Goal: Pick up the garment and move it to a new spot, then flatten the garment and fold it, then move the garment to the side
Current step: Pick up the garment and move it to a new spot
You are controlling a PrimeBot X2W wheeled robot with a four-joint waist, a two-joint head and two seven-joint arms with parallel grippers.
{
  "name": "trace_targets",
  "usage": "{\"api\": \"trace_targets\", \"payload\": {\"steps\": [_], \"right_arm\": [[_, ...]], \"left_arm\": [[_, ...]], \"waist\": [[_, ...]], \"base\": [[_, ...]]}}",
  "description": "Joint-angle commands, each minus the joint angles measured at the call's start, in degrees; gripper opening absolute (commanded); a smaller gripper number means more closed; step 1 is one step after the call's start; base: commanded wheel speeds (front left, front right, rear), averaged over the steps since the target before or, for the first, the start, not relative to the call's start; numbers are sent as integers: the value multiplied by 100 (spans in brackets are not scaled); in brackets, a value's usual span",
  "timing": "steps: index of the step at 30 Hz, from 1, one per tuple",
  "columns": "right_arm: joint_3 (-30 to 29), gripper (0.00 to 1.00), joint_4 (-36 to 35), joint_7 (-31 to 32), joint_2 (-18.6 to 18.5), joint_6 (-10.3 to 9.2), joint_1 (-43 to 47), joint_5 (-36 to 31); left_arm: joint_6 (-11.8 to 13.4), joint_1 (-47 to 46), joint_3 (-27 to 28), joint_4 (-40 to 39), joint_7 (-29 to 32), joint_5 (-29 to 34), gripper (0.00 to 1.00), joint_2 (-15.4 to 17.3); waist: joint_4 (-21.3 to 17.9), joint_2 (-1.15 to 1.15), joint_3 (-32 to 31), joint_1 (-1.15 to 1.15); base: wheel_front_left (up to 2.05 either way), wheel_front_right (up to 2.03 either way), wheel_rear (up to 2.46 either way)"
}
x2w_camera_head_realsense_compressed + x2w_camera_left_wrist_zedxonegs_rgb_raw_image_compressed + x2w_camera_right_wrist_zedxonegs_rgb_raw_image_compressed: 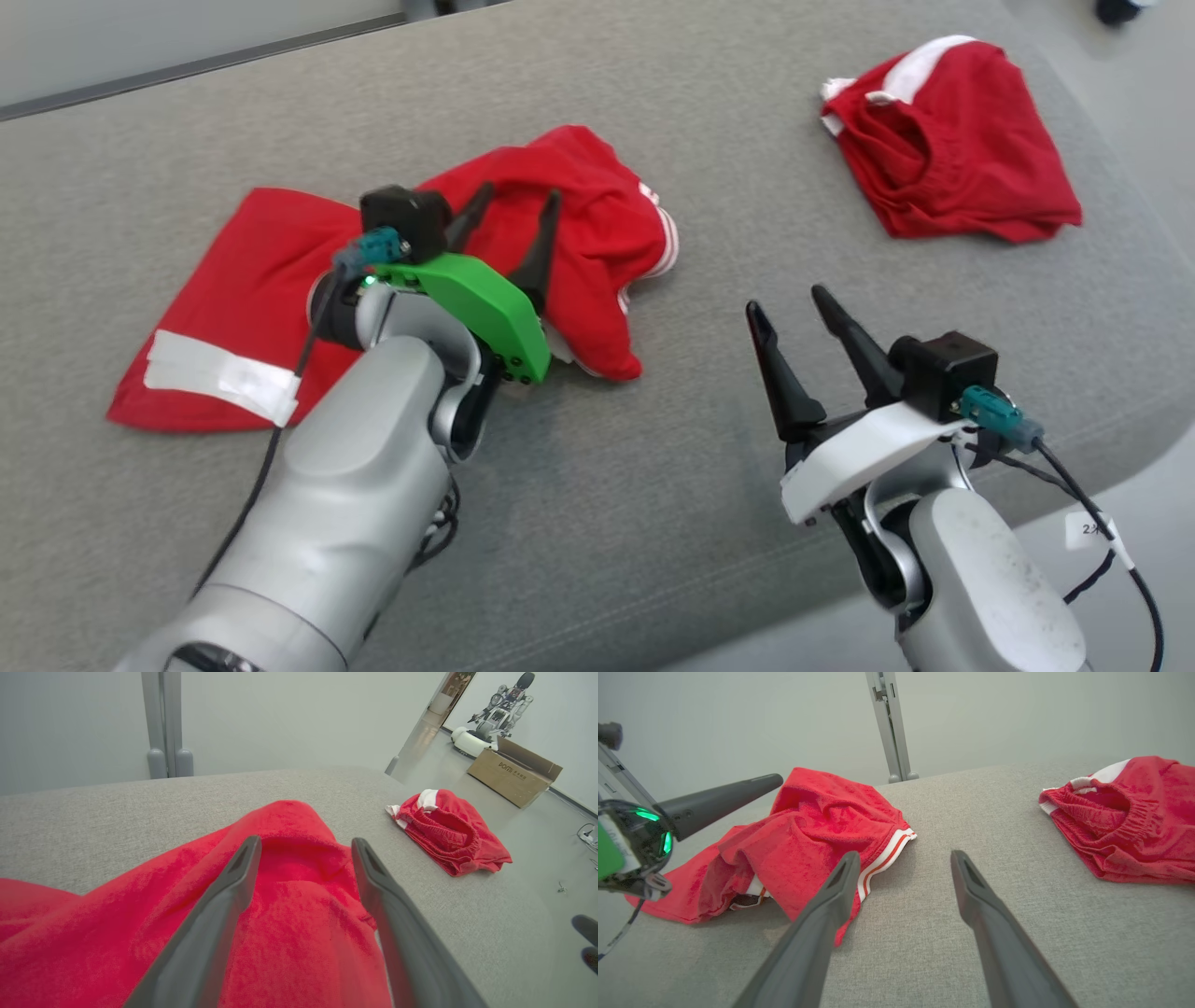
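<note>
left pincer (521, 192) is spread wide over the red garment (261, 271); right pincer (786, 300) is held wide; cardboard box (509, 778) print is blurred.

2 garments lie well apart on the padded surface (653, 467): the nearer garment (261, 271) left of the middle, the farther garment (952, 159) at the back right, near the edge. The left gripper (519, 192) hangs over the nearer garment's right part, and the right gripper (788, 301) over bare surface in front, between the 2. Past the surface's right edge, a box (514, 777) sits on the floor, with another robot (500, 711) behind it.
</note>
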Motion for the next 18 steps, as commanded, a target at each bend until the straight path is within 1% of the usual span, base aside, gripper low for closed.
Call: {"api": "trace_targets", "payload": {"steps": [1,3,4,8,11,15,18], "right_arm": [[53,100,71,21,-12,-3,101,-66],[141,100,170,48,-12,-3,117,-92],[215,100,295,50,-15,-3,135,-146],[313,100,593,59,-23,-3,99,-265],[353,100,896,68,-114,-3,-18,-442],[426,100,1351,13,-199,-3,-179,-763],[383,100,1669,-89,-216,-3,-301,-1007]], "left_arm": [[-55,153,-99,-118,-52,-48,100,-3],[-39,294,-246,-332,-96,-121,100,-1],[49,424,-376,-583,-156,-138,100,-1],[244,726,-558,-1060,-248,-96,100,-1],[402,972,-601,-1439,-298,-17,100,6],[640,1418,-538,-2043,-320,60,100,164],[847,1784,-500,-2526,-334,146,100,369]], "waist": [[493,0,-207,0],[735,0,-250,0],[978,0,-289,0],[1454,0,-339,0],[1771,0,-357,0],[2106,0,-376,0],[2302,0,-388,0]], "base": [[0,0,0],[0,0,0],[0,0,0],[0,0,0],[0,0,0],[0,0,0],[0,0,0]]}}
